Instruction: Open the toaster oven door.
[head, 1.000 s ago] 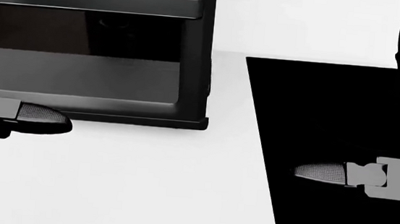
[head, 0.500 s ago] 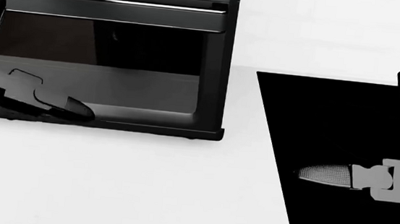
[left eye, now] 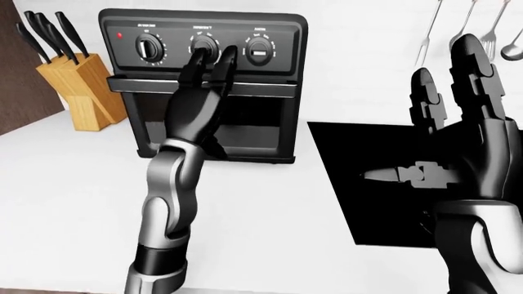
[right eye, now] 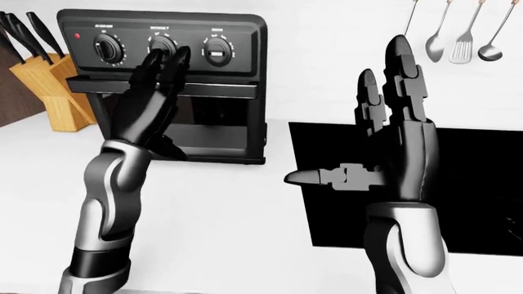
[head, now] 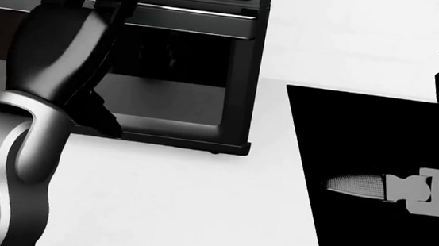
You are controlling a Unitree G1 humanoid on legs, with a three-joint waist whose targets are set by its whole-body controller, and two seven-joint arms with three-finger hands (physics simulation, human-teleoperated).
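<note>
A black toaster oven (left eye: pixel 270 122) stands on the white counter, upper left in the left-eye view. Its door is shut, with a horizontal bar handle (left eye: pixel 262 87) below three knobs. My left hand (left eye: pixel 208 64) is raised in front of the oven, fingers straight and open, fingertips over the handle and the middle knob; contact with the handle cannot be told. My right hand (right eye: pixel 392 92) is open and upright to the right, over the black cooktop, holding nothing.
A wooden knife block (left eye: pixel 81 92) stands left of the oven. A black cooktop (left eye: pixel 360 177) is set into the counter at the right. Utensils (right eye: pixel 461 30) hang on the wall at upper right. White counter (left eye: pixel 262 233) lies below the oven.
My left arm has risen from low beside the oven's base up across the door toward the handle. The head view has shifted slightly. The right hand has barely moved.
</note>
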